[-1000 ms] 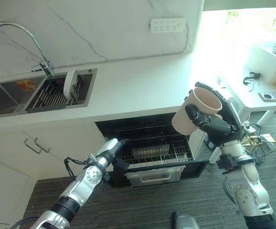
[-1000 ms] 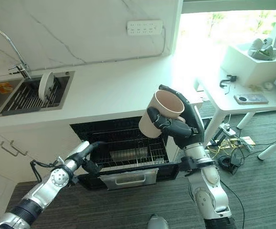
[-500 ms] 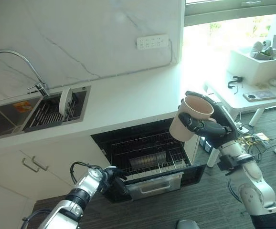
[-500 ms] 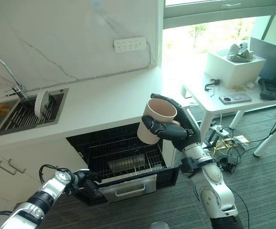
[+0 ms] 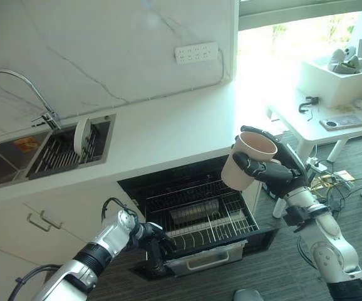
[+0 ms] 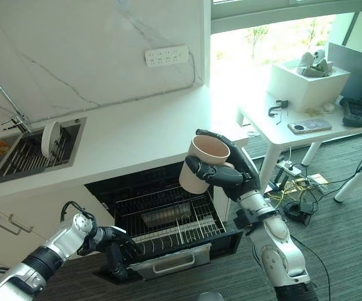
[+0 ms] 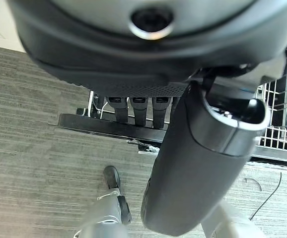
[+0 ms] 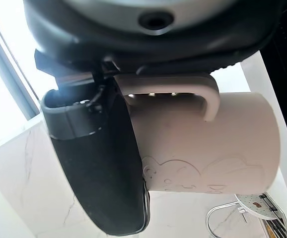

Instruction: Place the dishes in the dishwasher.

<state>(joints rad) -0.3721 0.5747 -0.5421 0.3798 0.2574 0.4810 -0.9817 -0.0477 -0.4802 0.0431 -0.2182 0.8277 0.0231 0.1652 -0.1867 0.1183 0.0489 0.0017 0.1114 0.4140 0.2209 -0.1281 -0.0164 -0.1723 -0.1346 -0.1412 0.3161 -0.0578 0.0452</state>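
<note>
My right hand [image 5: 280, 173] is shut on a beige mug [image 5: 243, 163], thumb across its side and fingers around its body. It holds the mug upright in the air above the right end of the dishwasher. The dishwasher drawer [image 5: 207, 258] stands pulled out under the white counter, with its wire rack [image 5: 212, 221] showing. My left hand [image 5: 151, 242] is at the drawer's front left corner, its fingers [image 7: 138, 106] curled over the dark front edge. A white plate [image 5: 81, 134] stands on edge in the sink's drying rack.
A chrome faucet [image 5: 19, 83] arches over the sink [image 5: 5, 164] at the far left. Cabinet doors with bar handles [image 5: 42, 221] lie left of the dishwasher. A white desk [image 5: 322, 122] with a box and small items stands to the right, cables on the floor beneath it.
The dishwasher drawer has slid further out with my left hand on its front corner. The mug in my right hand has stayed about where it was. The camera has shifted a little.
</note>
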